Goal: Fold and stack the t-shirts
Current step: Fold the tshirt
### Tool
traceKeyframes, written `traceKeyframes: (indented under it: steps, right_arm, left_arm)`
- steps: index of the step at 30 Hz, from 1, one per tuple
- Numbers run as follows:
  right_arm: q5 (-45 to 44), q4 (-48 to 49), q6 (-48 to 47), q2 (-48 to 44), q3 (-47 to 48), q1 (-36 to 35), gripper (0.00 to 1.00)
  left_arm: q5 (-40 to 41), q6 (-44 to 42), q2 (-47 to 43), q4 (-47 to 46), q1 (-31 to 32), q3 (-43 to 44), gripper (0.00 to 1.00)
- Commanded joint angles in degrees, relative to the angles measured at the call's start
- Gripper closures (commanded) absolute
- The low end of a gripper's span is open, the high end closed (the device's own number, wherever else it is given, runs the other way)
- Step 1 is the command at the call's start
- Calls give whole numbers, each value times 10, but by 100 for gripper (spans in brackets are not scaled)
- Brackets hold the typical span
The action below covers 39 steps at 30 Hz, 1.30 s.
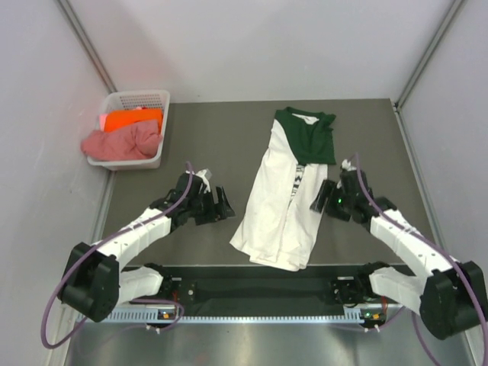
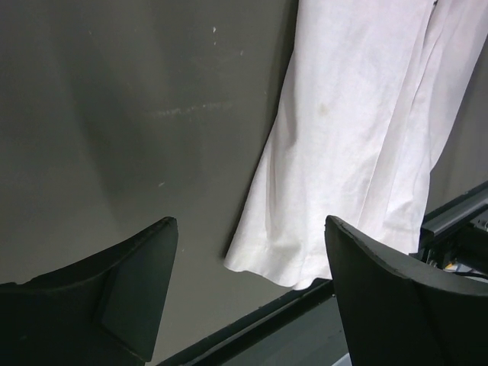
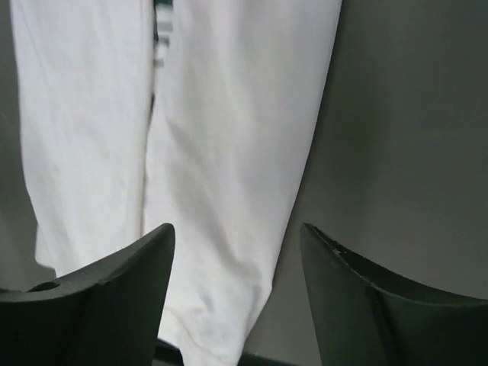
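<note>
The white t-shirt (image 1: pixel 278 206) with dark green sleeves and black print lies folded lengthwise into a long strip on the dark table, its green collar end (image 1: pixel 306 131) far and its hem near the front edge. It also shows in the left wrist view (image 2: pixel 358 145) and in the right wrist view (image 3: pixel 221 152). My left gripper (image 1: pixel 221 204) is open and empty, just left of the shirt's lower part. My right gripper (image 1: pixel 324 200) is open and empty, just right of the shirt's middle. An orange t-shirt (image 1: pixel 131 120) and a dusty pink t-shirt (image 1: pixel 120 143) lie in the basket.
A white lattice basket (image 1: pixel 156 99) stands at the table's far left corner. A black rail (image 1: pixel 259 286) runs along the table's near edge between the arm bases. Grey walls close in on the left, right and back.
</note>
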State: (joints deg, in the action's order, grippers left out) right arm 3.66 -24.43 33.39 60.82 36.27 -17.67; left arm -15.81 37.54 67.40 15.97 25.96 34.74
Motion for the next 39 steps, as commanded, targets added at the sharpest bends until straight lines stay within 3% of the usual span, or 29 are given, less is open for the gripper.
traceKeyframes:
  steps: [1,9,14,21,25,27,29,30,32,39]
  right_arm:
    - [26,-22,68,-53,-54,-61,34]
    - [15,-46,211,-147,-138,-187,43]
    - [26,-6,272,-147,-178,-253,48]
    - [-16,-35,298,-133,-177,-309,48]
    - [-28,-36,302,-120,-181,-319,67]
    - [-31,-53,300,-117,-176,-323,69]
    - [-33,-67,297,-121,-167,-327,78]
    - [-50,-83,297,-130,-164,-327,88]
    - [-66,-100,295,-144,-155,-327,97]
    - [-76,-124,290,-159,-148,-327,99]
  left_arm:
    - [-31,-9,-2,-25,-1,-13,18]
    - [-79,27,-3,-66,17,-56,26]
    - [-69,53,-1,-102,57,-78,27]
    - [-41,72,27,-110,96,-71,34]
    - [-34,72,42,-112,104,-68,41]
    - [-33,71,51,-109,106,-64,43]
    - [-24,68,54,-101,110,-61,43]
    - [-19,66,54,-89,112,-59,42]
    - [-3,59,54,-76,117,-51,42]
    - [28,50,78,-49,132,-38,51]
